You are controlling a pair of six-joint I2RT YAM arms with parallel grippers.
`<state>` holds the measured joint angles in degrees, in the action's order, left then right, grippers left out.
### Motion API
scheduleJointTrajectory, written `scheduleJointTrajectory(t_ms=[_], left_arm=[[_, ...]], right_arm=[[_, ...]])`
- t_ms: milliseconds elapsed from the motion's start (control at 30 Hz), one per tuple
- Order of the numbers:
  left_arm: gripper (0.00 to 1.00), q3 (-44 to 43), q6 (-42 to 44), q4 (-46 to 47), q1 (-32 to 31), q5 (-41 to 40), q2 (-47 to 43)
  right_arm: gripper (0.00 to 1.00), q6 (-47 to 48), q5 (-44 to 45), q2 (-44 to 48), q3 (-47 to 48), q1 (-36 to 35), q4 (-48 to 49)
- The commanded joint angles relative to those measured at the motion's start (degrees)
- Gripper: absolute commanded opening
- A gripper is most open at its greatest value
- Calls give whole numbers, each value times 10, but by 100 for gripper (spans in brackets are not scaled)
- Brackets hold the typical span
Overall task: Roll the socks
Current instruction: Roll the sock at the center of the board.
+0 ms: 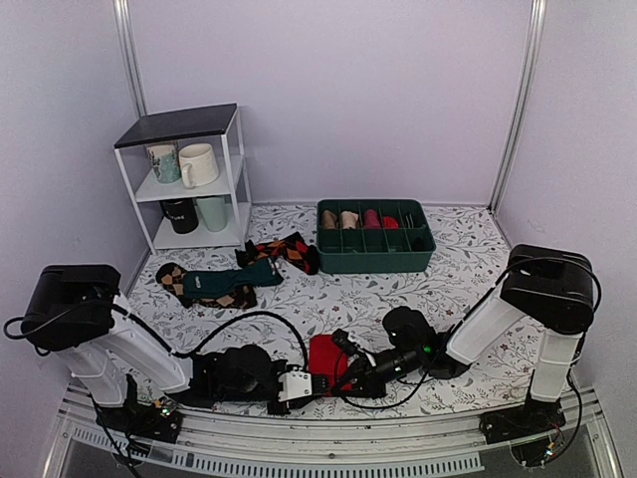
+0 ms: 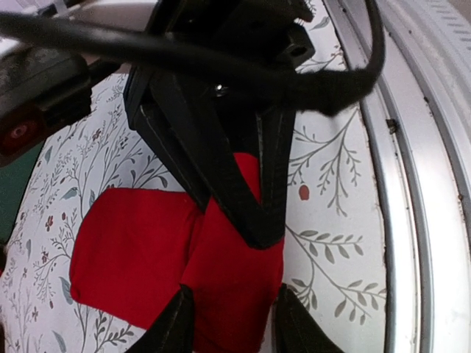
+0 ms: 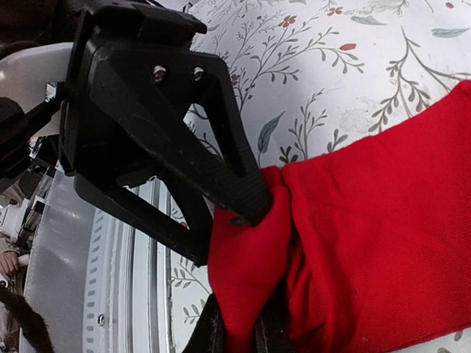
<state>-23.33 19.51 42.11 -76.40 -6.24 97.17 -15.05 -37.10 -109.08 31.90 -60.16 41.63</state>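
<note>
Two robot arms meet over the socks (image 1: 322, 355), a bright red bundle lying on the floral-patterned table (image 1: 468, 249) close to its near edge, just ahead of the metal rail (image 2: 434, 220); the left gripper (image 2: 234, 323) reaches in from the left and the right gripper (image 3: 239, 334) from the right, their tips nearly touching over the red knit. Seen from the left wrist, the left gripper's two fingers (image 2: 175, 323) straddle a bunched part of the socks, which fills the gap between them, with that pincer partly open around the fabric; the right gripper's fingers come down from the top of that view, pressed into a narrow V whose tip bites the same red cloth. From the right wrist, the right gripper's fingers sit close together with a thin fold of red pinched between them (the knit rises in a ridge there); the rest of the socks spreads out to the right of that view across the table. Farther back, well apart from the arms, a dark teal sock (image 1: 234, 282) lies among orange-and-black argyle socks (image 1: 291, 251); a green divided tray (image 1: 375, 263) holds rolled socks (image 1: 370, 219) in its compartments; a white shelf (image 1: 179, 125) in the rear left corner carries mugs (image 1: 197, 164).
</note>
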Motion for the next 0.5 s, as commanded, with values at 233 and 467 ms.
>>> scheduleJointTrajectory(t_ms=[233, 467], left_arm=[[47, 22, -2, 31, -16, -27, -21], [47, -1, 1, 21, -17, -38, 17]], right_arm=[[4, -4, 13, -54, -26, -3, -155], [4, -4, 12, -55, -25, -3, -157]])
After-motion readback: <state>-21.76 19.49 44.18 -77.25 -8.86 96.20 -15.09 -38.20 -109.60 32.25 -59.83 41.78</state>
